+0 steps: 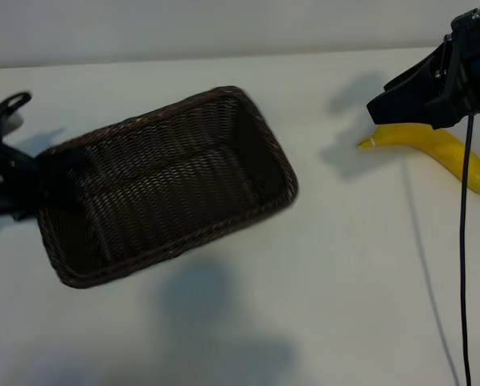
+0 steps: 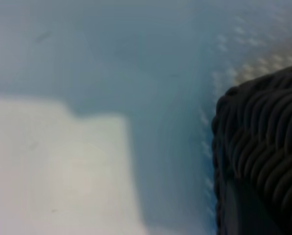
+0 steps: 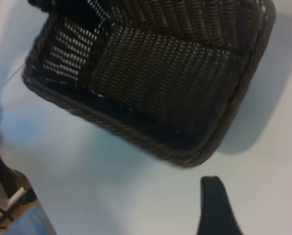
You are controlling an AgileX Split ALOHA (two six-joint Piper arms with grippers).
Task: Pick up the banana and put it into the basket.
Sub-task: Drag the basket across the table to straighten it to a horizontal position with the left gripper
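**Basket lifted at one end, banana on the table under the right arm**

Your left gripper is at the short end of the basket on the exterior view's left. Its fingers are closed on the rim; the left wrist view shows only the braided rim close up against the table. The basket looks tilted, its held end raised, throwing a broad shadow on the table below it. It holds nothing.

The banana lies on the table well apart from the basket, its pale stem tip towards the basket and its body curving away to the exterior view's right edge. Your right gripper hangs above the banana's stem half, clear of it, its jaws standing open with nothing between them; one dark fingertip shows in its wrist view. A black cable drops from that arm across the banana's far half.

Between the basket's right corner and the banana's stem there is a bare stretch of white table. The table's back edge runs close behind both arms.
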